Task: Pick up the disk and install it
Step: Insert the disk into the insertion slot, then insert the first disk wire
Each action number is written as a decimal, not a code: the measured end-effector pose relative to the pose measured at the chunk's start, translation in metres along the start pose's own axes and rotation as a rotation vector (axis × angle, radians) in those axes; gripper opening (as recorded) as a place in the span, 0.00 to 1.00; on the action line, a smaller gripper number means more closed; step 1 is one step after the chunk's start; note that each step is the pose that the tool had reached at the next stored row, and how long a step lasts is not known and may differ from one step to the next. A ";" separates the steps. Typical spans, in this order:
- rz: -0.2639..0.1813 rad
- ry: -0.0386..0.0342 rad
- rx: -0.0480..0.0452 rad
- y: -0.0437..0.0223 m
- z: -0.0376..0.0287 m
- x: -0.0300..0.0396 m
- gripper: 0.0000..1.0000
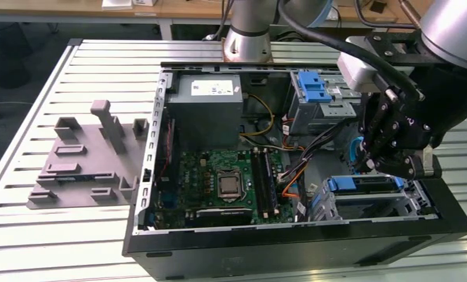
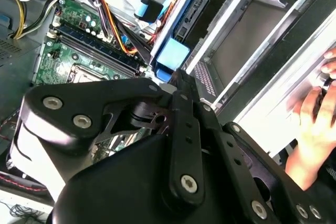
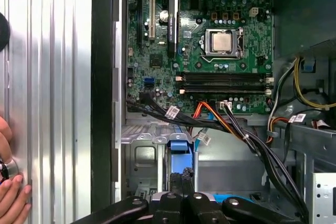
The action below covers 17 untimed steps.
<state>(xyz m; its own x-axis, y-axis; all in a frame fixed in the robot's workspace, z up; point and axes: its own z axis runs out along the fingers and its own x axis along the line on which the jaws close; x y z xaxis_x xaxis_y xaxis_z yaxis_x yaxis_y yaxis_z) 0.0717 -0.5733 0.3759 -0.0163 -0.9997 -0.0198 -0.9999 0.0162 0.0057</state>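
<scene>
The disk [image 1: 364,184], silver in a blue carrier, lies inside the drive cage [image 1: 421,202] at the near corner of the open computer case, on the exterior view's right. My gripper [image 1: 396,170] hangs just above and behind it, its black fingers drawn together. In both wrist views the fingertips appear near the blue carrier's end [image 2: 170,56] [image 3: 178,148]; the gripper [image 2: 176,77] [image 3: 181,182] looks shut. Whether it pinches the thin blue cable there is hidden by the linkage.
Bundled cables [image 1: 296,176] run between the motherboard [image 1: 217,182] and the cage. The grey power supply [image 1: 210,97] and blue-latched optical cage [image 1: 312,88] sit at the back. A grey fixture [image 1: 84,164] lies on the slatted table. A person's hand [image 2: 315,124] [image 3: 10,195] rests beside the case.
</scene>
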 end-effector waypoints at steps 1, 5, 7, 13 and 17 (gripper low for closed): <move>0.000 0.0001 0.0000 0.0000 0.0019 0.0000 0.11; 0.000 0.0003 0.0000 -0.0001 0.0090 0.0002 0.11; 0.000 0.0005 -0.0001 -0.0001 0.0100 0.0001 0.11; 0.000 0.0004 -0.0001 -0.0001 0.0106 0.0002 0.11; 0.000 0.0004 -0.0001 -0.0001 0.0108 0.0002 0.11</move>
<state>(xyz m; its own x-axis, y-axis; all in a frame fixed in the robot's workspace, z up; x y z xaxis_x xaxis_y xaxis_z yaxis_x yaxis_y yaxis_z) 0.0717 -0.5733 0.3651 -0.0163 -0.9997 -0.0195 -0.9999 0.0162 0.0058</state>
